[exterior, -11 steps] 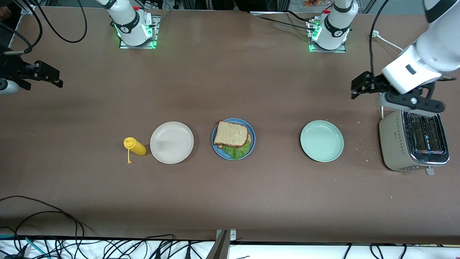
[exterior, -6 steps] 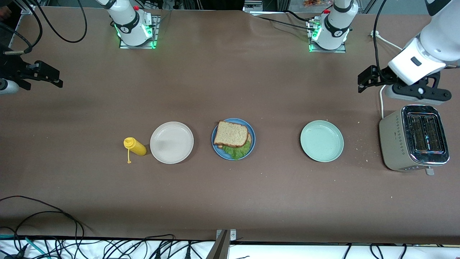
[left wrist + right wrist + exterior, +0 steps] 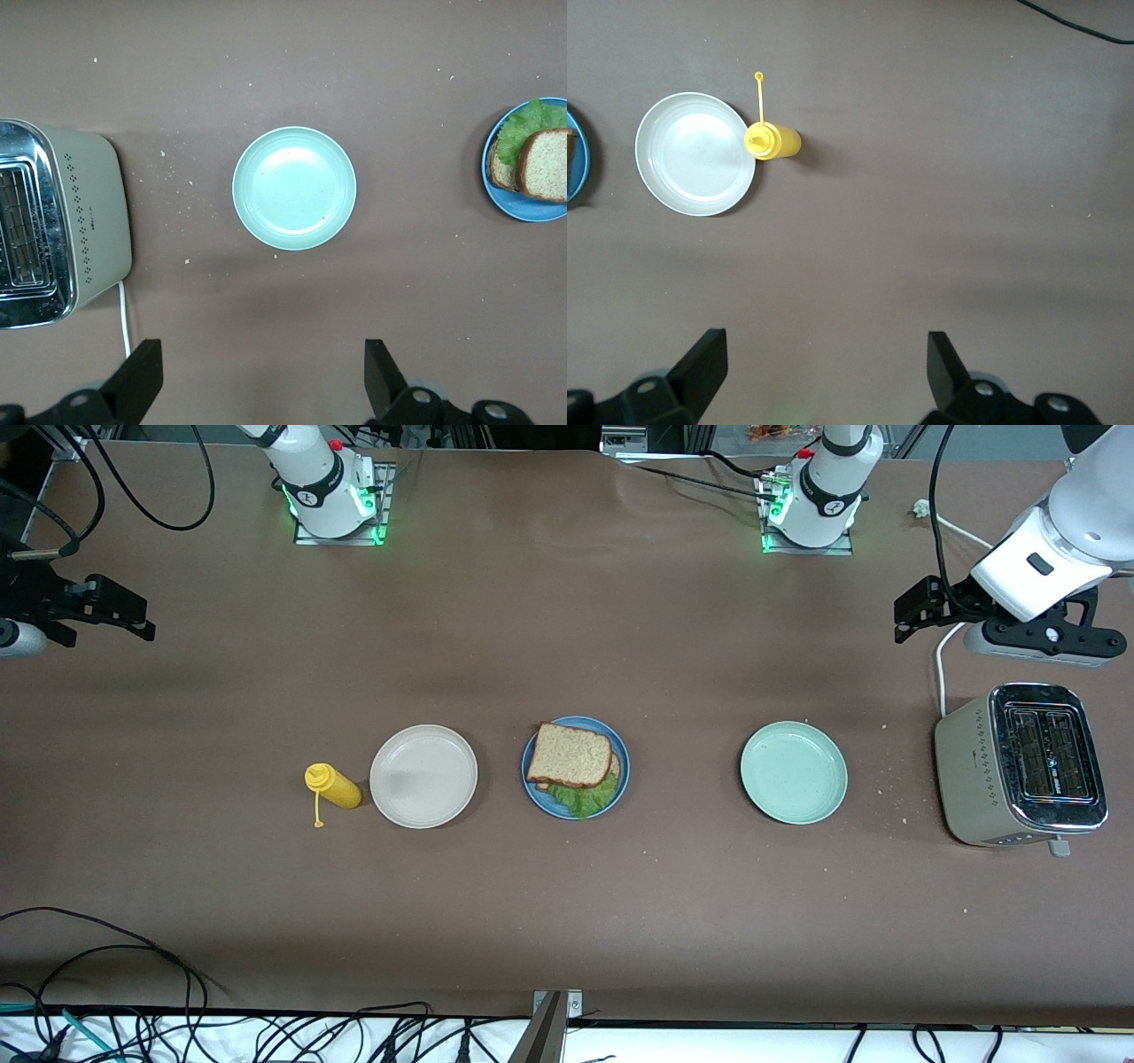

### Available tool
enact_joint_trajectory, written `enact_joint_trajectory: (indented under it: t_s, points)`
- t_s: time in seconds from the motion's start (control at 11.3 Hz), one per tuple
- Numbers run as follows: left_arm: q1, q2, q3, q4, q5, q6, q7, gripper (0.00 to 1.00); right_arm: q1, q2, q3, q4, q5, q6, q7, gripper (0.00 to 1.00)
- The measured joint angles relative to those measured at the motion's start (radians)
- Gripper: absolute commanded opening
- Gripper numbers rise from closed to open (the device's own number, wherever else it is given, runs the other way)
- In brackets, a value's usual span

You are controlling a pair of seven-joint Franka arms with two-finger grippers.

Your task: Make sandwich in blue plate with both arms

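Front view: the sandwich (image 3: 573,762) rests on the blue plate (image 3: 619,755), between the white plate (image 3: 423,776) and the green plate (image 3: 794,772). Left gripper (image 3: 912,608) hangs empty, fingers spread, above bare table near the toaster (image 3: 1021,763). Right gripper (image 3: 120,611) waits likewise spread and empty at its end.

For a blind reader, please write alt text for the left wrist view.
A pale mint-green plate lies on the brown table, with a toaster at one edge and the sandwich on the blue plate at the other. The left gripper hangs open above.
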Motion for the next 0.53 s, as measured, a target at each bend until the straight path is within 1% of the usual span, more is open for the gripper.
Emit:
enact_joint_trajectory:
  t_s: [0.53]
  points:
    - [0.011, 0.001, 0.003, 0.0, 0.0, 0.001, -0.001, 1.0, 0.0, 0.0, 0.0, 0.0, 0.0, 0.0, 0.0, 1.0]
